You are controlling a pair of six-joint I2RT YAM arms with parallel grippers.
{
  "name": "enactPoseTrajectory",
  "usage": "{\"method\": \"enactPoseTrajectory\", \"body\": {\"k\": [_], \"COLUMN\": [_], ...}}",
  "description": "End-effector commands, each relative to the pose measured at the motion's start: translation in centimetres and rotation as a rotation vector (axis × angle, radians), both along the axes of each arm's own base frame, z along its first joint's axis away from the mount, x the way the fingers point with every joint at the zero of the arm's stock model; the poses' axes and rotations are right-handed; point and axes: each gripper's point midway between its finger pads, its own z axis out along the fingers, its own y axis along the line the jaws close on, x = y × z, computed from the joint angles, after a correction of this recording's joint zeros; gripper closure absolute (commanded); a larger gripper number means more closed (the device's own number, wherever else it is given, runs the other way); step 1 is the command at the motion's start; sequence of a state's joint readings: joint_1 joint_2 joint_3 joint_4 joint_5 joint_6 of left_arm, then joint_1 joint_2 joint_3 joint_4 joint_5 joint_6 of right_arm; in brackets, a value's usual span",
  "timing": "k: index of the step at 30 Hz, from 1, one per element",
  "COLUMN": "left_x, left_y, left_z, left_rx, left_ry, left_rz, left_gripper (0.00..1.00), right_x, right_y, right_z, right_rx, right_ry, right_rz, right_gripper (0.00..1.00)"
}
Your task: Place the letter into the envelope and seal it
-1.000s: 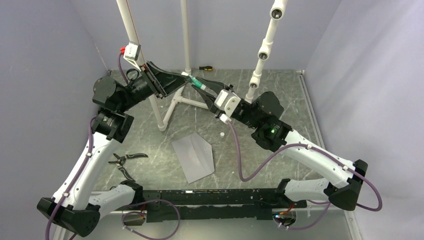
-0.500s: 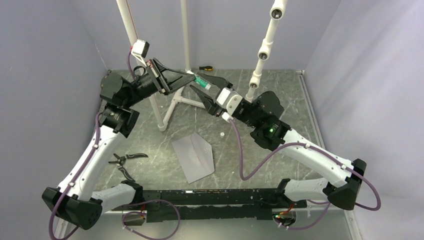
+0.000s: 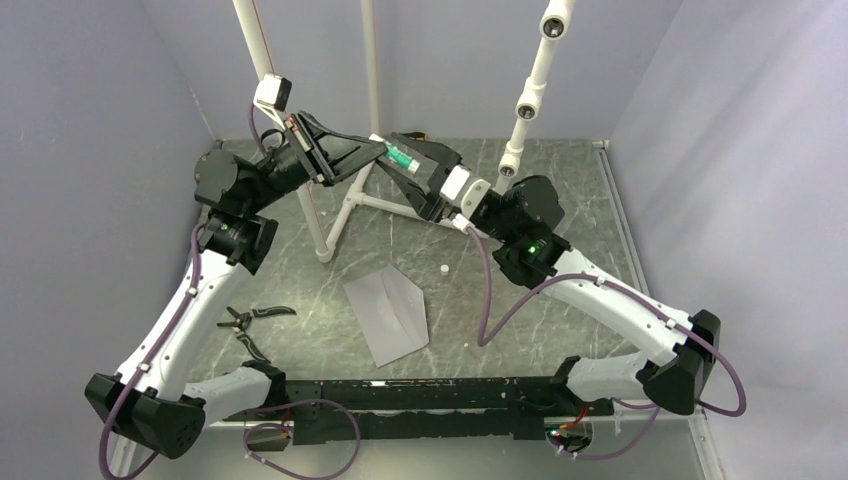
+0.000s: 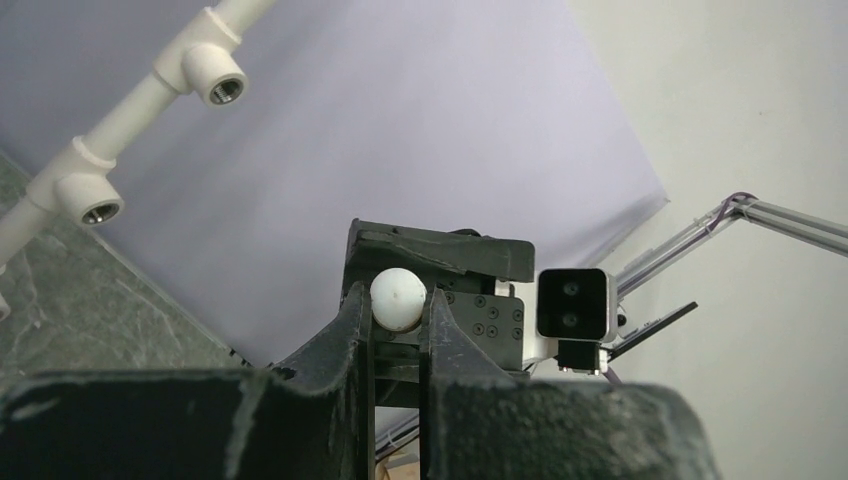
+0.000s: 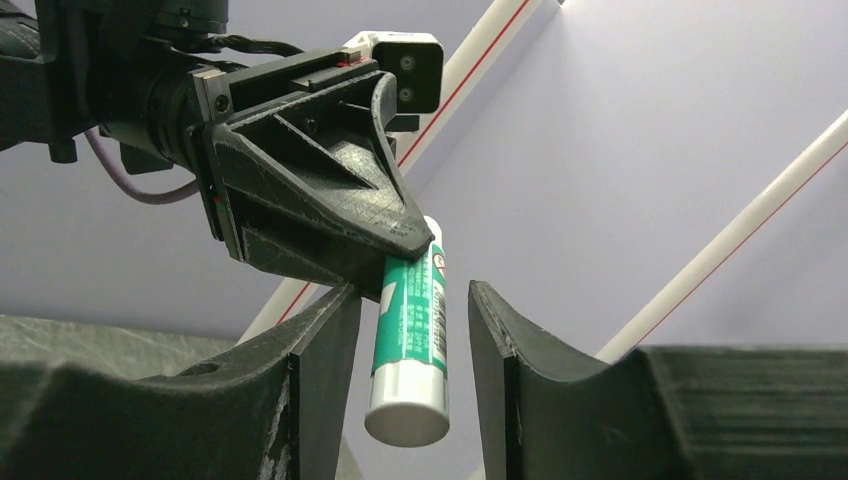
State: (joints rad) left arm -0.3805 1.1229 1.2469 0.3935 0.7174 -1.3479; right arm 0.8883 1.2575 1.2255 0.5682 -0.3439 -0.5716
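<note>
The pale grey envelope (image 3: pixel 386 314) lies flat on the table in front of both arms, its flap seams showing. The letter is out of view. Both grippers are raised at the back of the table and meet over a green and white glue stick (image 3: pixel 401 157). My left gripper (image 3: pixel 384 151) is shut on one end of the stick, whose rounded white tip (image 4: pixel 398 298) shows between the fingers. My right gripper (image 5: pixel 412 292) stands open around the other end of the glue stick (image 5: pixel 410 345), with a gap on each side.
Black pliers (image 3: pixel 251 322) lie at the left near my left arm. A small white cap (image 3: pixel 443 268) sits on the table beyond the envelope. White pipe stands (image 3: pixel 316 215) and a pipe with tee joints (image 3: pixel 527 100) rise close to the grippers. A screwdriver (image 3: pixel 413 135) lies at the back.
My left gripper has shut on the glue stick and lifted slightly. My right gripper has opened off it and shifted toward the back.
</note>
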Motion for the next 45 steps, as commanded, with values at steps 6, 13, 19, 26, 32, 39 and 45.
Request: {"method": "enactPoseTrajectory", "body": {"k": [6, 13, 19, 26, 32, 39, 45], "left_x": [-1.5, -1.0, -0.2, 0.0, -0.8, -0.8, -1.3], "left_y": [0.4, 0.5, 1.3, 1.2, 1.4, 1.5, 1.5], "left_z": [1.6, 1.3, 1.9, 1.6, 2.7, 2.5, 2.8], "left_rx": [-0.083, -0.112, -0.135, -0.151, -0.166, -0.187, -0.179], "left_ry": [-0.050, -0.011, 0.026, 0.060, 0.017, 0.022, -0.018], "left_rz": [-0.044, -0.057, -0.075, -0.103, -0.115, -0.131, -0.124], "left_gripper": [0.98, 0.98, 0.98, 0.98, 0.98, 0.98, 0.98], "right_x": [-0.8, -1.5, -1.9, -1.4, -0.5, -0.3, -0.3], "right_y": [0.1, 0.0, -0.4, -0.6, 0.2, 0.8, 1.5], "right_z": [2.5, 3.6, 4.3, 5.5, 4.8, 4.6, 4.0], "right_rx": [0.078, 0.117, 0.159, 0.206, 0.187, 0.159, 0.104], "right_ry": [-0.100, -0.143, -0.151, -0.130, -0.103, -0.102, -0.097], "right_rz": [0.057, 0.094, 0.140, 0.174, 0.189, 0.234, 0.244], "right_gripper": [0.61, 0.62, 0.62, 0.51, 0.53, 0.68, 1.00]}}
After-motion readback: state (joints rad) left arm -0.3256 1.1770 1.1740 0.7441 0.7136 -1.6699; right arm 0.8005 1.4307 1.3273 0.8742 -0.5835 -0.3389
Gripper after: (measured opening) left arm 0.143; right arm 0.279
